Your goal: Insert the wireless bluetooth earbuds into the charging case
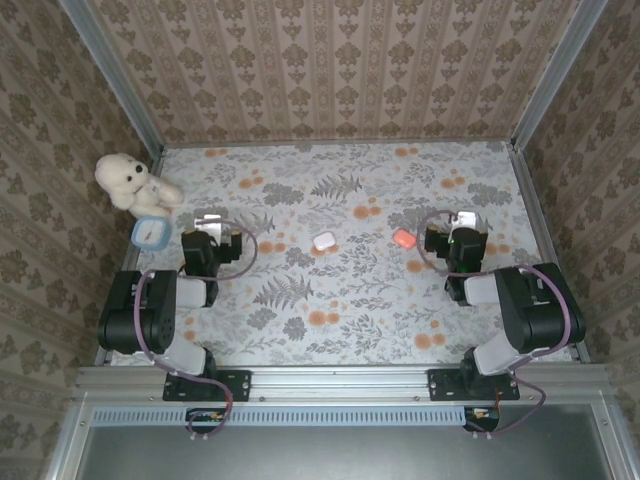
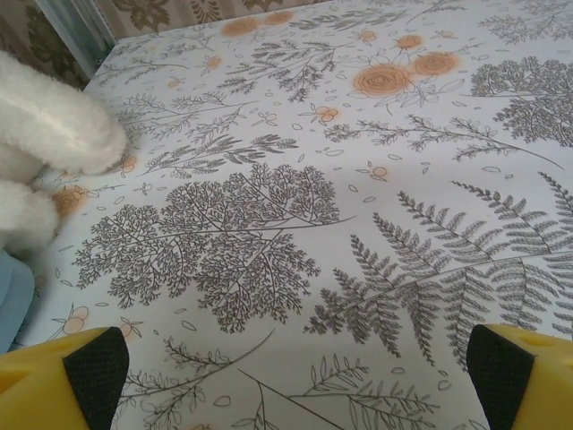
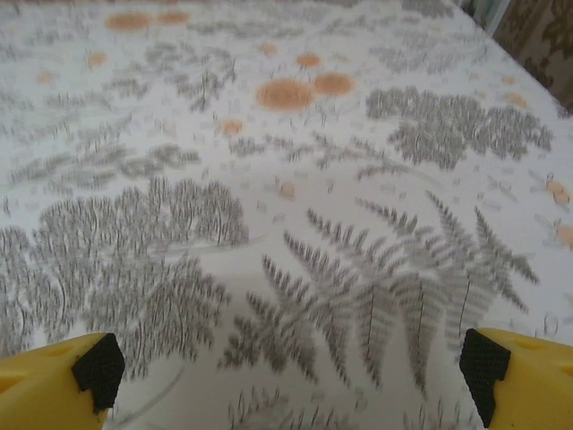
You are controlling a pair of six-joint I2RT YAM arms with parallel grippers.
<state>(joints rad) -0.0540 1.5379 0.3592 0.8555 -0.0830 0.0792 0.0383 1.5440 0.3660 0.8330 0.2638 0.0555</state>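
Two pincers wide open, holding nothing: left pincer, right pincer, both low over the floral-print worktop. Small white rounded plastic charging case and orange-red rounded case lie between them. Earbuds too small to make out.

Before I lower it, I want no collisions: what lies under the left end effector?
Between the fingers of the open left end effector lies bare floral tablecloth; a white plush toy sits off to its left. The cloth directly beneath the yellow fingers is covered, so unseen.

Two cases, one plush toy, one blue tub.
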